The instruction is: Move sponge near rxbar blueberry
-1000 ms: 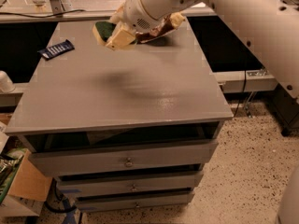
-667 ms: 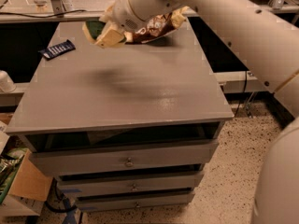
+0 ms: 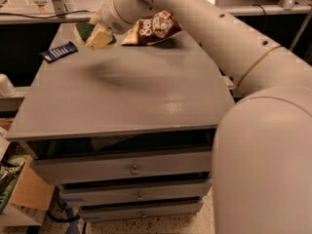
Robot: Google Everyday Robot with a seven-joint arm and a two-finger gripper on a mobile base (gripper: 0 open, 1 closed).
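1. Camera view: the gripper [image 3: 101, 25] sits at the end of a long pale arm that reaches across the far part of a grey cabinet top [image 3: 126, 101]. It appears clamped on the sponge [image 3: 99, 38], which juts out from its tip.
2. The sponge seems to be held just above the top, not resting on it. Its dark green face tilts toward the camera and its pale yellow foam shows only along an edge.
3. The rxbar [image 3: 59, 51], a small dark blue bar with white stripes, lies flat below the gripper and toward the picture's left. It is near the sponge but not touching it.
4. A brown snack bag [image 3: 153, 29] lies just beside the gripper on the opposite side from the bar.
5. Handling, as a judgement: the sponge is light, soft and springy, so it squashes under a firm pinch and will not break. A hold across its narrow middle, foam and scourer together, should keep it from twisting. The rough top grips well.
6. The cabinet top is flat, smooth and slightly glossy, so a released sponge should settle without sliding far.
7. Below the top, three drawers [image 3: 134, 169] with small knobs face the camera.
8. Beyond the gripper runs a pale bench. Down at the picture's left a cardboard box [image 3: 29, 189] stands on a speckled floor.
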